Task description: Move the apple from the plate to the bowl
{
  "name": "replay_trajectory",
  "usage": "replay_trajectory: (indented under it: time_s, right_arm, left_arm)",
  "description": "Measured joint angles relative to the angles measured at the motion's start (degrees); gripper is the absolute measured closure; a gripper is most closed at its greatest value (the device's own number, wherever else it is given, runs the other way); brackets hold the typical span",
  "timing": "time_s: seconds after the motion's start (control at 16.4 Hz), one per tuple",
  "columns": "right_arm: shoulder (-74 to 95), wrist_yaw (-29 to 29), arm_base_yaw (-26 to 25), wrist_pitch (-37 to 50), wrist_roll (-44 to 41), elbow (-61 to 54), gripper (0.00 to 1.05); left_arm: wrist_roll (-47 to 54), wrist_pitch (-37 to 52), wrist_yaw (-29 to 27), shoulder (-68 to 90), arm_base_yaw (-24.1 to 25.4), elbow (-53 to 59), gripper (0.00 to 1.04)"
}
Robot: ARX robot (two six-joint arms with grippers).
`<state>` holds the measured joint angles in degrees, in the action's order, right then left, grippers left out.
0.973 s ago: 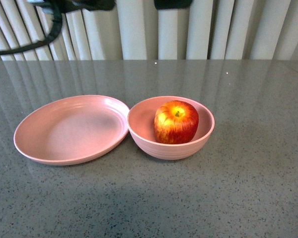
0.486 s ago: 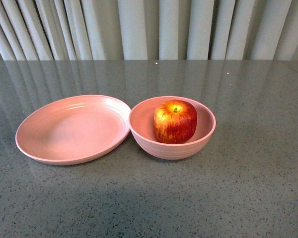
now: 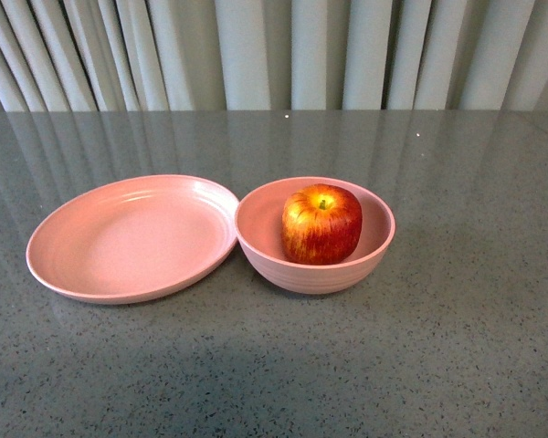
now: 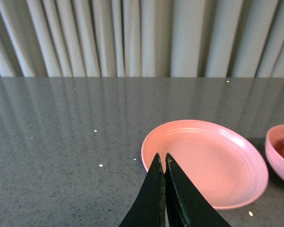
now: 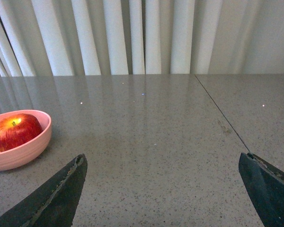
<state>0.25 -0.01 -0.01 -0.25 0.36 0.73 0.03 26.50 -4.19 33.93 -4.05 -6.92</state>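
1. The apple (image 3: 321, 224) sat upright inside the bowl (image 3: 315, 272), stem end up and tipped a touch toward the camera, yellow patch around the stem on show. It is close to round, so no clear long axis could be called.
2. The bowl stood on the grey table (image 3: 457, 347), its rim just beside the plate (image 3: 132, 239), right at the point of touching; the plate lay bare to its left.
3. The left gripper (image 4: 164, 163) was closed, its two black fingertips pressed together with nothing between them, held back short of the plate.
4. The right gripper (image 5: 163, 163) was spread wide, fingers far apart, gripping nothing, well clear of the bowl (image 5: 19, 151) and apple (image 5: 16, 131).
5. Pale pleated curtains (image 3: 274, 55) hung behind the table.
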Motion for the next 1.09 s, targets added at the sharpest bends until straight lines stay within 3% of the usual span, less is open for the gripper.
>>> replay_trajectory:
  time_s: [0.06,0.3,0.61,1.09]
  right_arm:
    - [0.00,-0.02,0.00,-0.02,0.00,0.00,0.07]
    - [-0.02,0.00,0.00,0.00,0.00,0.00,0.07]
    - [0.00,-0.02,0.00,0.00,0.00,0.00,0.07]
    - [0.00,0.00,0.00,0.00,0.00,0.00,0.07]
  left_arm:
    - [0.00,-2.62,4.13,-5.33,4.17,2.43,1.04]
    - [0.00,-7.78,4.17,-12.79,3.91,4.59,1.04]
    - [-0.02,-5.57,4.15,-13.64,3.91,5.99,1.04]
    - [0.00,-12.07,4.20,-19.58,3.91,6.12,1.04]
